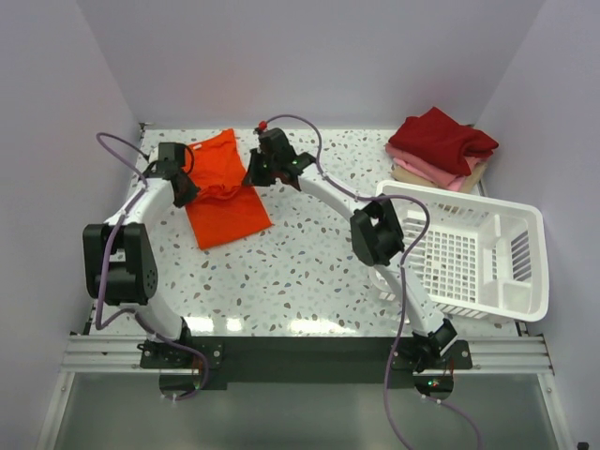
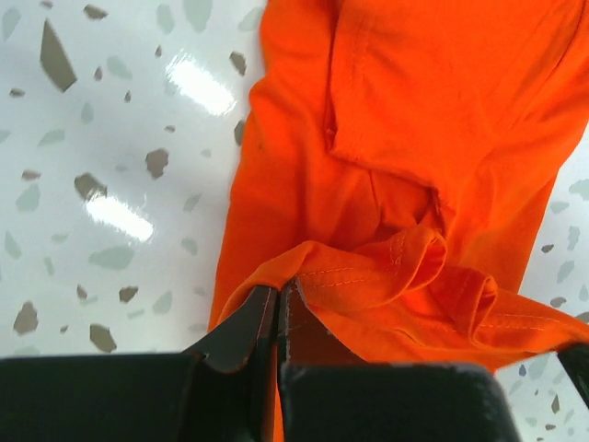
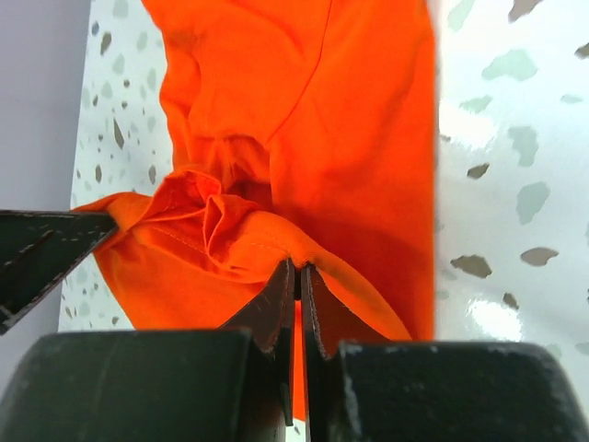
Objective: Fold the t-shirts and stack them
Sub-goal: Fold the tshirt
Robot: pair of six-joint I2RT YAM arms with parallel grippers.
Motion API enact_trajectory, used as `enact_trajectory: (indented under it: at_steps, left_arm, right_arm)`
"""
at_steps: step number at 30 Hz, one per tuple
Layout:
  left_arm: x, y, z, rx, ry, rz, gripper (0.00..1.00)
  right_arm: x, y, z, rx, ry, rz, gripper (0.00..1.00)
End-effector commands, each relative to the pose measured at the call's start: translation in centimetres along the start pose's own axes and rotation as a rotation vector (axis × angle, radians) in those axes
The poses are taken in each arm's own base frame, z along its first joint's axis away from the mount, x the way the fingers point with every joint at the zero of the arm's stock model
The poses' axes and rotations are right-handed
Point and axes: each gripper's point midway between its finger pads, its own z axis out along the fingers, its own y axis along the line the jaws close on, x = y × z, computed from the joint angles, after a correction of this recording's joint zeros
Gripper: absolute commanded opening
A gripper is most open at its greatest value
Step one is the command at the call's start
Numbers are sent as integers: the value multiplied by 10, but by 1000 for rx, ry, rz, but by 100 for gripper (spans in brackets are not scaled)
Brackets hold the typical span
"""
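The left gripper point(image 2: 278, 299) is seen pinched shut on a hem fold of the orange-red t-shirt point(image 2: 405, 138). The right gripper point(image 3: 297, 276) is likewise closed on the same hem. The shirt is spread on the table point(image 1: 300, 272) toward 11 o'clock. The folded t-shirts point(image 1: 441, 145) are stacked at 1 o'clock, just beyond the white basket point(image 1: 450, 258) at 3 o'clock.

worktop point(image 1: 309, 272): glossy white terrazzo with grey-brown flecks, spread beneath the left fingers point(image 2: 241, 331) and the right fingers point(image 3: 267, 318).
walls: plain pale lilac; back wall point(image 1: 309, 56) just beyond both, left wall point(image 1: 47, 141) and right wall point(image 1: 562, 94) well out to the sides.
light: bright glare patches point(image 2: 198, 83) left of the left fingers.
near edge: aluminium rail point(image 1: 103, 352), well behind them.
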Motion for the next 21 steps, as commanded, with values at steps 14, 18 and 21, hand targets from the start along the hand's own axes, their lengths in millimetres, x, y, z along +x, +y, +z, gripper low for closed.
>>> enact_trajectory:
  at_steps: [14,18,21]
  left_arm:
    - [-50,6,-30,-19,-143,-31,93]
    - [0,1,-34,122,-29,-19,93]
    - [32,6,-36,168,28,-19,92]
  right_arm:
    - [-56,0,-50,-22,-124,-73,95]
    - [-30,-12,-66,6,-34,-109,93]
    - [-7,-21,-73,15,26,-113,90]
